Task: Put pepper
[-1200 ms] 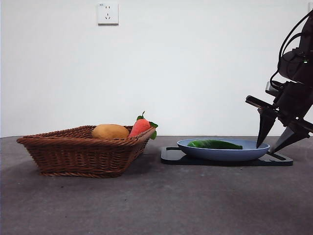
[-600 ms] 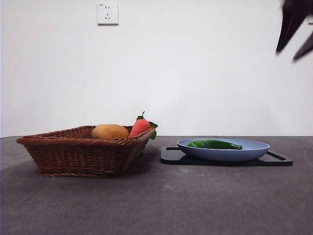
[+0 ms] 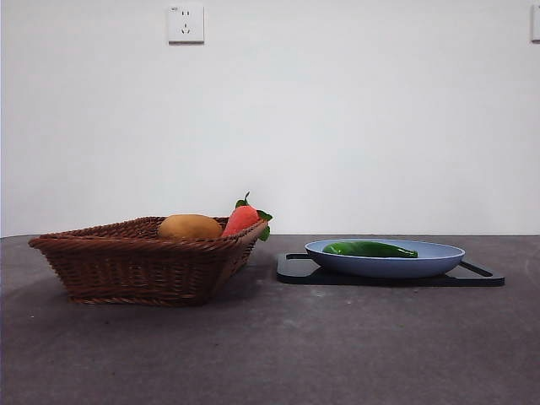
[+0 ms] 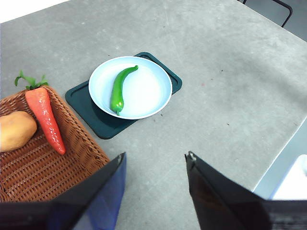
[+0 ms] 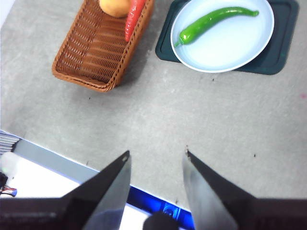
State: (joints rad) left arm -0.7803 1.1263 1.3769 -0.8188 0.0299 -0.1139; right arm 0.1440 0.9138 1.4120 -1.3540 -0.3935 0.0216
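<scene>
The green pepper (image 3: 369, 249) lies in the pale blue plate (image 3: 439, 260) on a dark tray (image 3: 295, 272) at the right of the table. It also shows in the left wrist view (image 4: 118, 90) and the right wrist view (image 5: 213, 21). My left gripper (image 4: 154, 160) is open and empty, high above the table and well back from the plate (image 4: 148, 96). My right gripper (image 5: 157, 154) is open and empty, high above the table and well away from the plate (image 5: 240, 48). Neither gripper shows in the front view.
A brown wicker basket (image 3: 135, 261) stands at the left, holding a tan potato (image 3: 190, 226) and a red-orange carrot (image 3: 242, 218). A white wall socket (image 3: 186, 24) is on the back wall. The table's edge shows in both wrist views.
The gripper that stood at the plate's right edge rose to the top right corner and then left the front view. The pepper stays in the plate.
</scene>
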